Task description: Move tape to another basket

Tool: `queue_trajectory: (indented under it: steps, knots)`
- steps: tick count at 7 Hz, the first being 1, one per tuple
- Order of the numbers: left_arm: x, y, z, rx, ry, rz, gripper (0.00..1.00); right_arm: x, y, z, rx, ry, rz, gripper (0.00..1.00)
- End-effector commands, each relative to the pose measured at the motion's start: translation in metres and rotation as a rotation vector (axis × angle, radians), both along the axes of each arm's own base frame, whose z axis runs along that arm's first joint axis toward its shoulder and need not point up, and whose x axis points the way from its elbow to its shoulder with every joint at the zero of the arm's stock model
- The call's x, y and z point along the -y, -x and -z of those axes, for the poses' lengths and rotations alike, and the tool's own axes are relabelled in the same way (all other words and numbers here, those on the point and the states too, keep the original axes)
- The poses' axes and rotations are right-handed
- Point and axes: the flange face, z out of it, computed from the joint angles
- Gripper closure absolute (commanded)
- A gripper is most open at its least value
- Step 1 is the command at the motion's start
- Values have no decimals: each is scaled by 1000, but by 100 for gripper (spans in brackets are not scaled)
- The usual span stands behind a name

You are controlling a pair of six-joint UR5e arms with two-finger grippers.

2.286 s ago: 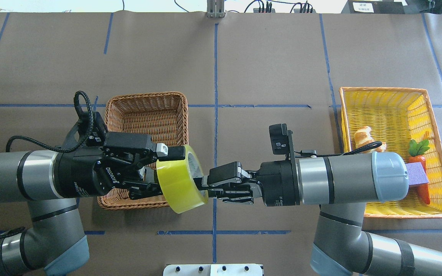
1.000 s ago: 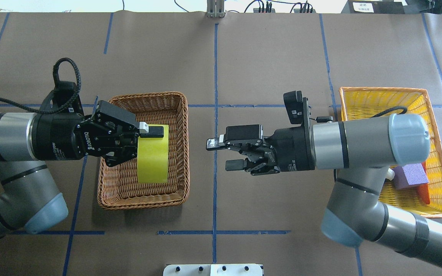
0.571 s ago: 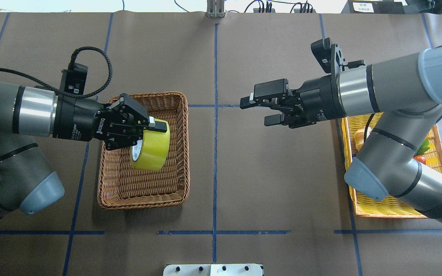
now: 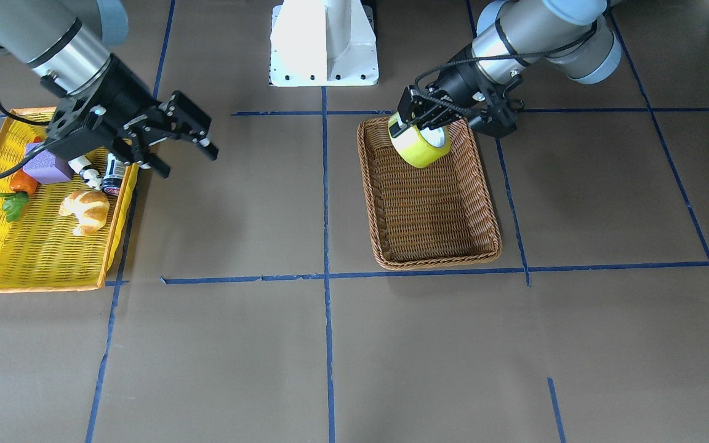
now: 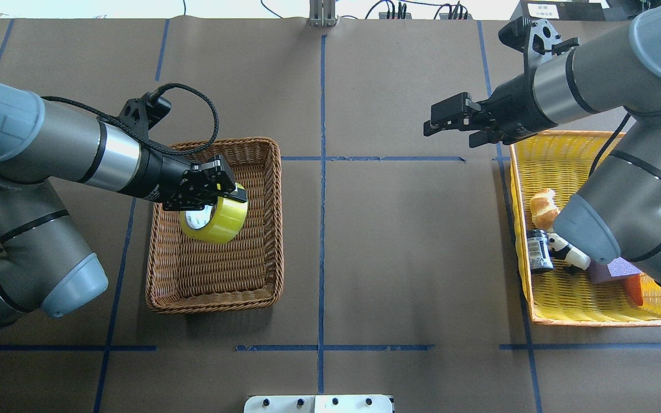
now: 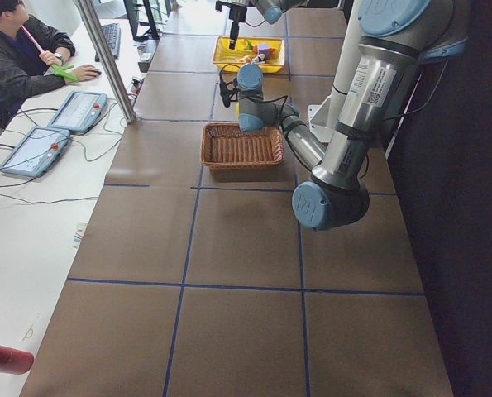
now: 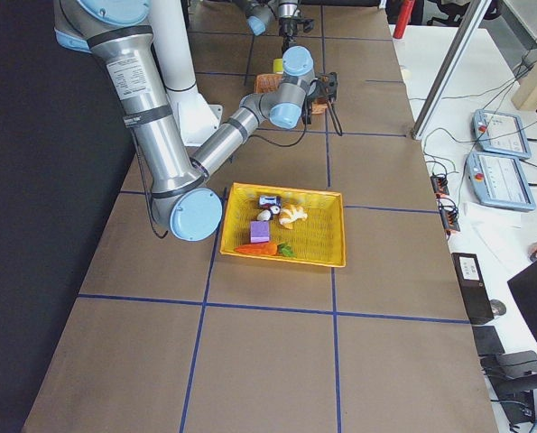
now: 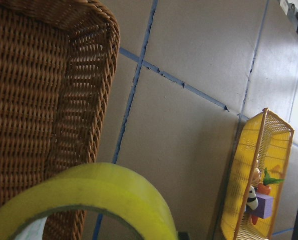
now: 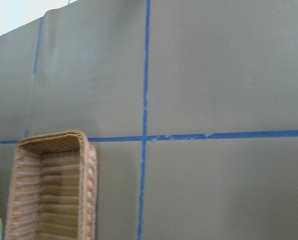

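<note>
While the L gripper (image 5: 228, 192) hung over the basket (image 5: 276, 229), we saw its jaws clamped on the upper edge of the tape (image 5: 216, 221). The roll hung tilted just under the fingertips, w/ its open white-grey core turned back twd the L wrist. Basket floor lay below the jaws, and the roll sat inside the basket's outline in both the overhead & front views. We couldn't tell whether its low edge touched the weave. In the L wrist view the tape filled the bottom of the shot, w/ the basket wall beyond it.

R gripper (image 5: 448, 131) had its jaws apart w/ nothing btwn them, over bare brown table, well apart from the L jaws. Behind the R jaws, on the wrist side, sat the yellow tray (image 5: 594, 322). It held a croissant (image 5: 544, 207), a small dark can (image 5: 539, 250), a panda figure (image 5: 566, 252), a purple block (image 4: 47, 167) & a carrot (image 4: 19, 184). Ahead of the R jaws, the R wrist view showed blue tape lines and a corner of the basket.
</note>
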Motion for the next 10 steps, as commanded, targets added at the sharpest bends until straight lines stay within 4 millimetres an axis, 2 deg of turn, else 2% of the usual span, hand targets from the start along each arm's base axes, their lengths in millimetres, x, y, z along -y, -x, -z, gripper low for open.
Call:
queue_trajectory:
  steps: [1, 3, 4, 5, 6, 7, 9, 10]
  knots:
    - [-3, -41, -28, 238, -102, -30, 100, 11, -28, -53, -162, -25, 42, 0]
    - [-7, -78, -32, 358, -133, -49, 100, 20, -71, -104, -288, -93, 111, 0]
    - [-18, -97, -38, 388, -154, -39, 100, 22, -84, -122, -333, -114, 146, 0]
    - [-24, -107, -44, 418, -211, -62, 98, 26, -103, -138, -367, -125, 161, 0]
    - [-23, -108, -46, 466, -244, -96, 81, 26, -113, -143, -377, -125, 179, 0]
    - [-17, -102, -46, 484, -240, -89, 1, 25, -119, -146, -348, -107, 190, 0]
    - [1, -72, -39, 503, -243, -57, 0, 23, -142, -162, -333, -107, 210, 0]
    - [5, -39, -22, 528, -281, -79, 0, 20, -160, -179, -360, -124, 232, 0]
